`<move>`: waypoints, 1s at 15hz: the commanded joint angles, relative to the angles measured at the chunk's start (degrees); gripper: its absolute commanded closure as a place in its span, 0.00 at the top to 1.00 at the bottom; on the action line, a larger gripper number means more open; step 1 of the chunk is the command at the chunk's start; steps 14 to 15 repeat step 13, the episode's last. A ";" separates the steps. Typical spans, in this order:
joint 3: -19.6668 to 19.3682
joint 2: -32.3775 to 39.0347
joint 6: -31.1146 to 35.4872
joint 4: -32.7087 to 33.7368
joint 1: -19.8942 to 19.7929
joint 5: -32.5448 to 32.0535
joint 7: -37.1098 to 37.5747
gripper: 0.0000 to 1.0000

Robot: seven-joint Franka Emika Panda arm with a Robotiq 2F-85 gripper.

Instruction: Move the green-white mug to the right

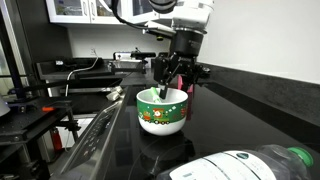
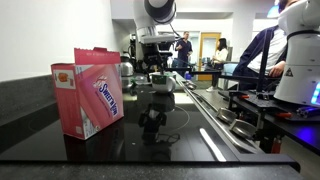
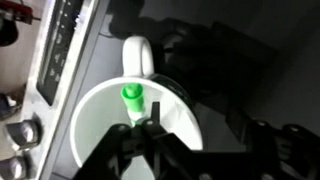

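Note:
The green-white mug (image 1: 162,111) stands upright on the black counter, white with a green rim band and a festive pattern. In the wrist view I look down into its white inside (image 3: 105,130), with the handle (image 3: 137,55) pointing away. A small green-topped thing (image 3: 133,97) stands inside it. My gripper (image 1: 176,84) hangs right over the mug and is open. In the wrist view the gripper (image 3: 205,140) has one finger inside the mug and one outside, astride the rim. In an exterior view the gripper (image 2: 155,72) is small and the mug can be made out.
A white plastic bottle with a green cap (image 1: 252,165) lies in the near foreground. A pink carton (image 2: 88,90) stands on the counter. A stove with knobs (image 3: 20,135) borders the counter (image 1: 250,115). Another robot base (image 2: 298,55) and people stand behind.

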 commanded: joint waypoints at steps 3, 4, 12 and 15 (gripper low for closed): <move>-1.07 -6.46 -6.21 -4.02 1.26 -5.56 1.19 1.00; -0.84 -7.87 -5.67 -5.04 1.38 -6.64 1.04 1.00; 1.19 -21.11 -4.07 -13.62 4.01 -20.81 9.74 1.00; 1.95 -22.30 -3.79 -14.60 3.70 -21.82 10.36 1.00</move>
